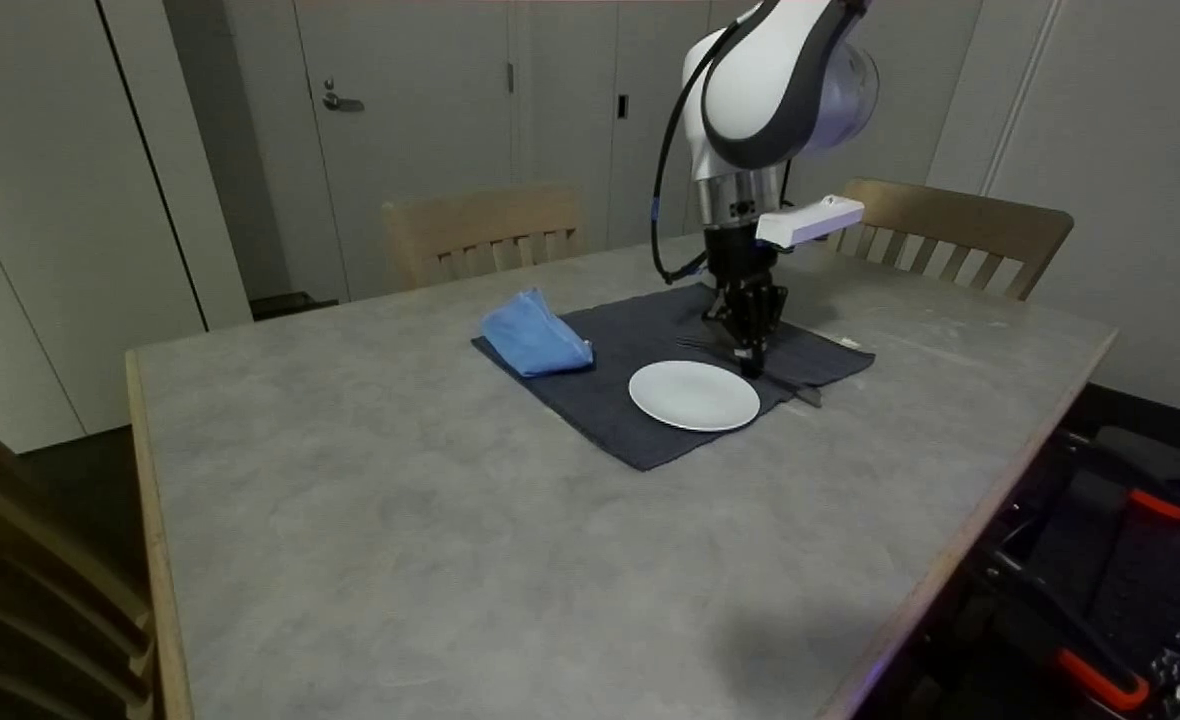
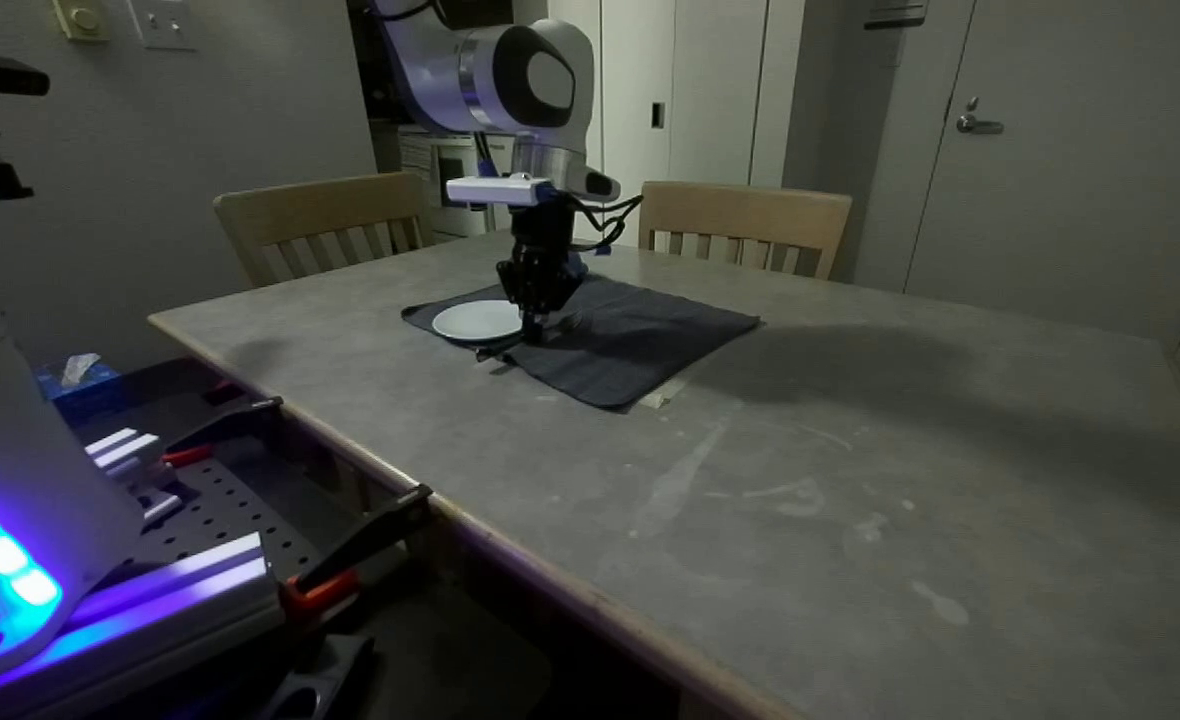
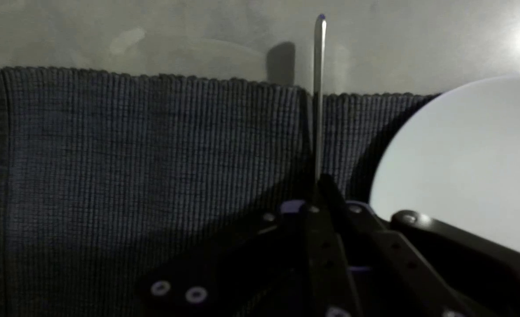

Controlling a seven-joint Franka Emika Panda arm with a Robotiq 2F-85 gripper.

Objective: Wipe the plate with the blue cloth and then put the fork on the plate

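The white plate (image 1: pixel 695 396) lies flat on the dark placemat, near its edge. A folded blue cloth (image 1: pixel 535 335) rests on the placemat's far corner in an exterior view, apart from the plate. My gripper (image 1: pixel 750 366) points down close beside the plate. In the wrist view its jaws are shut on the fork (image 3: pixel 319 88), whose slim handle stands on edge and sticks out past the placemat. The handle's shadow falls off to one side, so that end is raised over the table. In the wrist view the tines are hidden behind the gripper; the cloth is out of view there.
The dark grey placemat (image 1: pixel 640 430) lies under plate and cloth on the grey table (image 1: pixel 400 520). Wooden chairs (image 2: pixel 745 215) stand at the table's sides. Clamps (image 2: pixel 320 590) grip the table edge by the robot's base.
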